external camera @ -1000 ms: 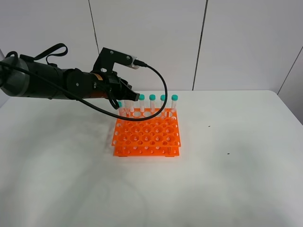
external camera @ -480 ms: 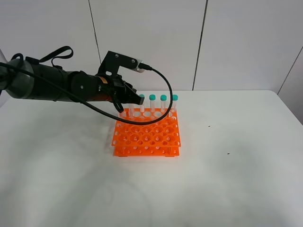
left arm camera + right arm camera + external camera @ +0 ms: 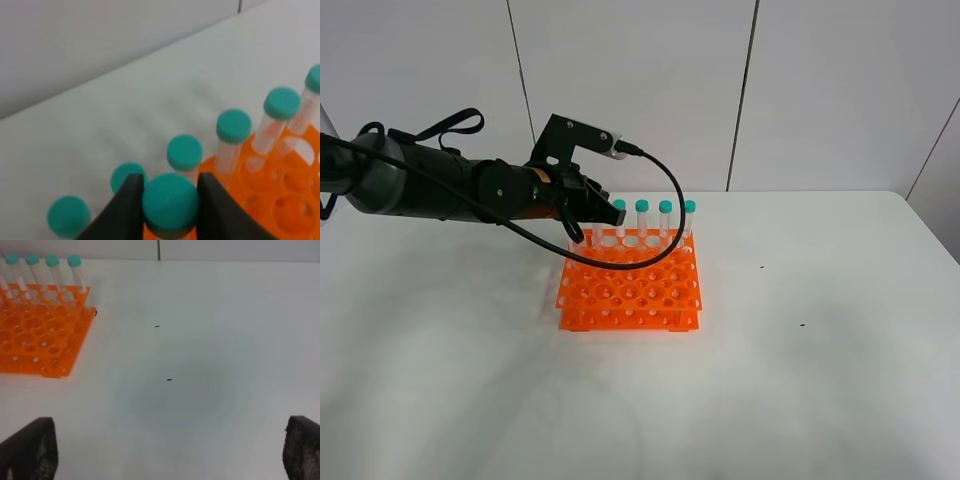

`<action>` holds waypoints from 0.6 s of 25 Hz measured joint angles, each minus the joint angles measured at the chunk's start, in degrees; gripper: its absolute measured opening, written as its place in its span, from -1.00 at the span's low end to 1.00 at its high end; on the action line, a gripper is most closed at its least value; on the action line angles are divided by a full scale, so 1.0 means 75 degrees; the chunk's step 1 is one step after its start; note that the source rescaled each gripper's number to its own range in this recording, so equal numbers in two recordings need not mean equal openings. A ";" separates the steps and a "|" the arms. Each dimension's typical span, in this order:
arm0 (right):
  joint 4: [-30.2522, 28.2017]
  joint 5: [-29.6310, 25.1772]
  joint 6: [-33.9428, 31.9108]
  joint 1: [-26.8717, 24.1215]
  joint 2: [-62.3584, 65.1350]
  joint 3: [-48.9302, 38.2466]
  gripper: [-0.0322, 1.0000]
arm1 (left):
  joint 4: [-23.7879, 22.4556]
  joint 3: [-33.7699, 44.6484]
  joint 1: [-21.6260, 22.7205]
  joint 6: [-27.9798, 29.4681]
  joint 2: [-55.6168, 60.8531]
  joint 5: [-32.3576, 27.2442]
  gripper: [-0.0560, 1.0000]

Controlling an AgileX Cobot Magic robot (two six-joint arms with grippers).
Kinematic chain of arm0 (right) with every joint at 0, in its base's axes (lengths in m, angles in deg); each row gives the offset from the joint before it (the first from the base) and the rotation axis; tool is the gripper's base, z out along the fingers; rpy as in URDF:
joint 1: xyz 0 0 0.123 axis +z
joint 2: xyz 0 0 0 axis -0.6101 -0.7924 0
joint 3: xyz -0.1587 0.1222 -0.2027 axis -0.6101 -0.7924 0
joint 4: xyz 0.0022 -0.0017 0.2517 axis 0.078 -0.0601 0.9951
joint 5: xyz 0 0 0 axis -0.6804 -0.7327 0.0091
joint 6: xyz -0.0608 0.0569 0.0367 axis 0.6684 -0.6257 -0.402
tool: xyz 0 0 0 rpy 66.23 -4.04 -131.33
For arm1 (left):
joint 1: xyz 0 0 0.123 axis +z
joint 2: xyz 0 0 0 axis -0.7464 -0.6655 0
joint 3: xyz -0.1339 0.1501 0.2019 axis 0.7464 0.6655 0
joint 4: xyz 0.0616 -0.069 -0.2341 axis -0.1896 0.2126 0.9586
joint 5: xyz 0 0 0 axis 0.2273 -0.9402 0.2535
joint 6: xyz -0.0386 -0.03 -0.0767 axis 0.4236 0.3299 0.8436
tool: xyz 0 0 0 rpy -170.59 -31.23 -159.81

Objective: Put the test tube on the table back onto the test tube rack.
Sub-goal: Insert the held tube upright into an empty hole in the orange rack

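Gripping the test tube (image 3: pixel 170 202) by its teal cap, left gripper (image 3: pixel 169 200) hovers seemingly above the test tube rack's (image 3: pixel 630 290) back row; right gripper (image 3: pixel 165 450) gapes, holding nothing.

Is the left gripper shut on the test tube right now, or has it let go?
Shut on it. In the left wrist view both fingers press the test tube cap's sides above the test tube rack.

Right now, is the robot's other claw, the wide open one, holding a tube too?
No, the right gripper hangs open over the bare white table with nothing between its fingers.
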 joint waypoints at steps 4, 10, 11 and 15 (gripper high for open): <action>0.0000 0.0000 0.0000 0.0000 0.0000 0.0000 1.00 | 0.0000 0.0000 0.0000 0.0007 -0.0019 0.0009 -0.88; 0.0000 0.0000 0.0000 0.0000 0.0000 0.0000 1.00 | 0.0000 0.0000 0.0000 0.0007 -0.0253 0.0088 -0.88; 0.0000 0.0000 0.0000 0.0000 0.0000 0.0000 1.00 | 0.0000 0.0000 0.0000 0.0015 -0.0314 0.0117 -0.88; 0.0000 0.0000 0.0000 0.0000 0.0000 0.0000 1.00 | 0.0000 0.0000 0.0000 0.0256 -0.0502 0.0215 -0.88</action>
